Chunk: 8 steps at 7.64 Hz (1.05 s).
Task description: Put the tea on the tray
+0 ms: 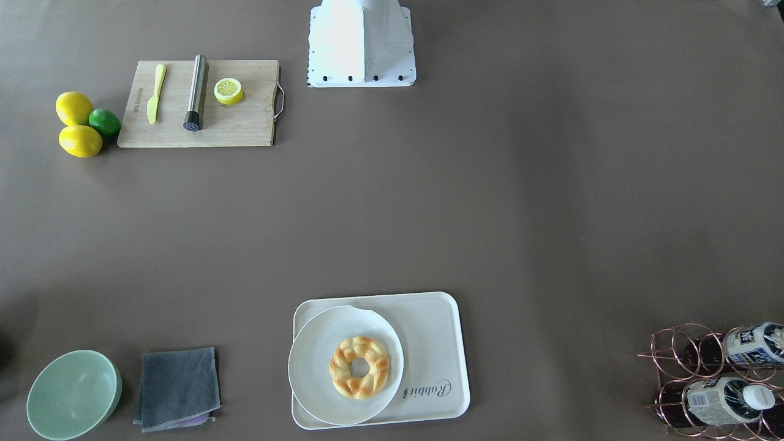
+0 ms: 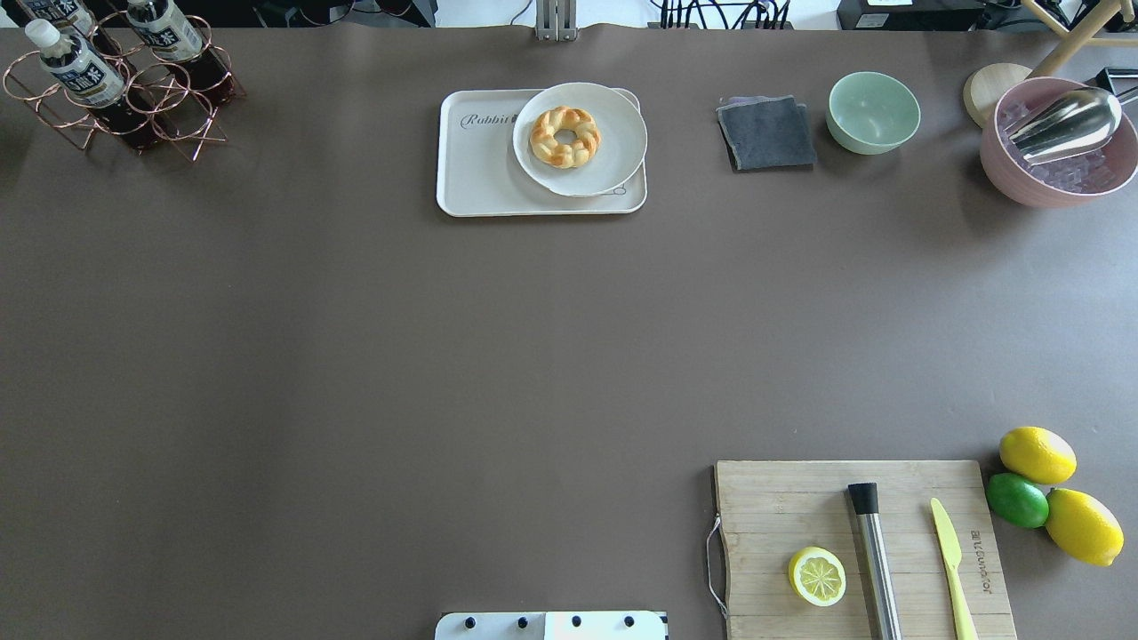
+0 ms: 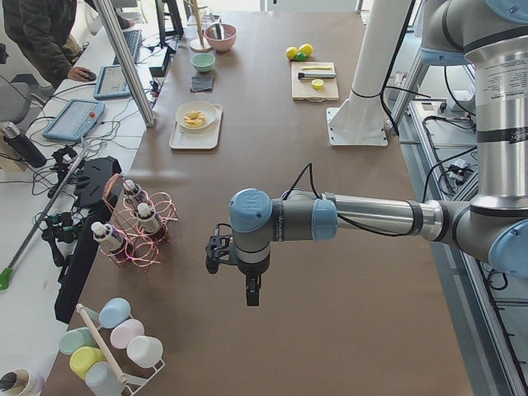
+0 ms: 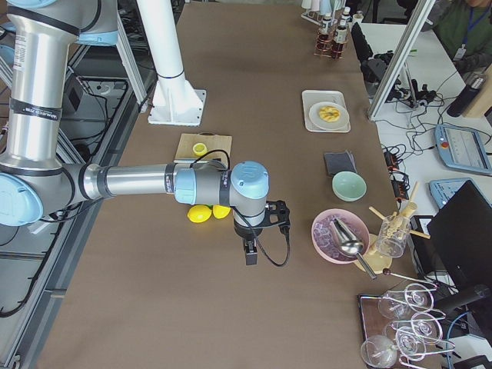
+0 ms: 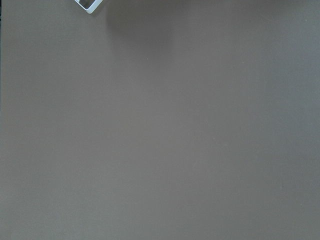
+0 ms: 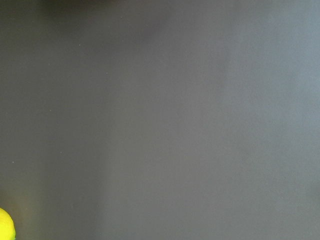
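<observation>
1. The left end effector [image 3: 252,290] hangs above bare brown counter [image 2: 356,356], well apart from the bottles. It shows only in a side view, so we cannot tell whether its fingers are parted or together.
2. The right end effector [image 4: 250,254] hangs above the counter near the whole lemons [image 2: 1037,454]. Here too only a side view shows it, and we cannot tell its state.
3. A tea bottle [image 2: 78,73] with a white cap lies tilted in a copper wire rack [image 2: 147,111] at the counter's far left corner. A second tea bottle [image 2: 166,34] rests in the rack just beside it. Neither is on the tray.
4. The cream tray [image 2: 480,178], printed "Rabbit", sits at the far middle of the counter, well apart from the rack. A round white plate [image 2: 618,156] covers its right part and carries a braided ring pastry [image 2: 564,136].
5. To the tray's right lie a grey cloth [image 2: 766,133], a pale green bowl [image 2: 874,111] and a pink bowl [image 2: 1058,178] holding a metal scoop [image 2: 1067,124].
6. Near the robot on its right, a wooden cutting board [image 2: 782,498] bears a lemon half [image 2: 817,576], a steel cylinder [image 2: 876,560] and a yellow-green knife [image 2: 951,560].
</observation>
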{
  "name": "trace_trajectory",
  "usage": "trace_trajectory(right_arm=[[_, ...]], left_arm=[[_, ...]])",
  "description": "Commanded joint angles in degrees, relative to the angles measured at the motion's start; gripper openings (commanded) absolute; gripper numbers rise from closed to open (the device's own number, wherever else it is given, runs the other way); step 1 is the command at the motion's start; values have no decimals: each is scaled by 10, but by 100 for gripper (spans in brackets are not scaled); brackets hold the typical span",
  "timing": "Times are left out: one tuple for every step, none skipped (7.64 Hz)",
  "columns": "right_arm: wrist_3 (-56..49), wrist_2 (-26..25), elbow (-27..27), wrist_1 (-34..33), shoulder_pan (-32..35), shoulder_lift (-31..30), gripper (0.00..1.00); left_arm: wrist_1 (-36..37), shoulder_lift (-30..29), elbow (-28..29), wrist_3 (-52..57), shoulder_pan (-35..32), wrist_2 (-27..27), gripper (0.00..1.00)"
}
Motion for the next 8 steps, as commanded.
trace_trajectory(right_arm=[[0,0,0,0,0,-1,100],[0,-1,0,0,0,-2,100],[1,2,0,0,1,-2,100],[0,3,5,0,11,-3,100],[0,1,9,0,16,-3,100],[-1,0,12,-1,16,-3,100],[0,2,19,-1,16,1,100],[1,1,24,0,18,-2,100]], left_arm=[[0,3,-6,-1,-5,-4,99],[0,3,-6,-1,-6,-3,99],[0,2,-10,-1,-8,-3,99],[0,2,-11,-1,-8,-3,99],[0,2,-12,-1,-9,-3,99],[0,1,-11,-1,-9,-2,99],[0,1,-20,-2,-9,-1,99],[1,-1,-23,-3,-9,-2,99]])
